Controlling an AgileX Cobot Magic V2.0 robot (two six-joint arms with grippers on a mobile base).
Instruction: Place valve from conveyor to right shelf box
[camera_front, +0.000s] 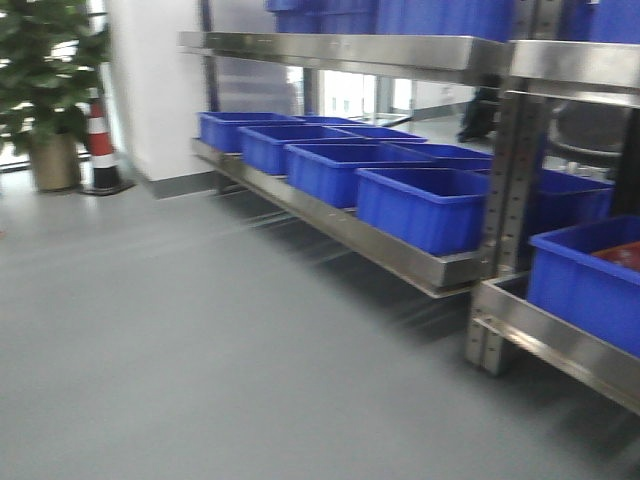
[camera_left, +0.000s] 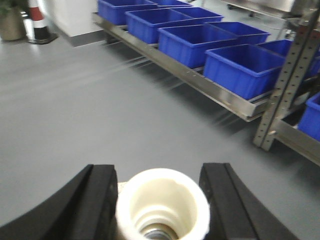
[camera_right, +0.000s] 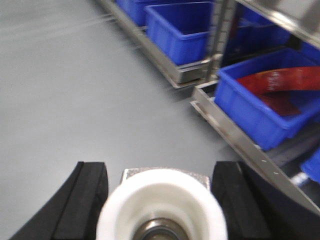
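In the left wrist view a cream-white valve (camera_left: 162, 200) with a threaded bore sits between the black fingers (camera_left: 100, 192) of my left gripper (camera_left: 160, 172), which is shut on it above the grey floor. My right gripper (camera_right: 159, 170) is shut on a second white valve (camera_right: 160, 200) with a metal block behind its collar. To the right, low on the steel shelf (camera_front: 560, 345), stands a blue box (camera_front: 585, 285) (camera_right: 260, 107) holding something red. The conveyor is out of view. Neither gripper shows in the front view.
A long low steel shelf (camera_front: 400, 255) carries a row of blue bins (camera_front: 420, 205) along the right, with an upright post (camera_front: 505, 200) between shelf units. A potted plant (camera_front: 50, 100) and a striped traffic cone (camera_front: 100, 145) stand at the far left. Grey floor (camera_front: 200, 340) lies ahead.
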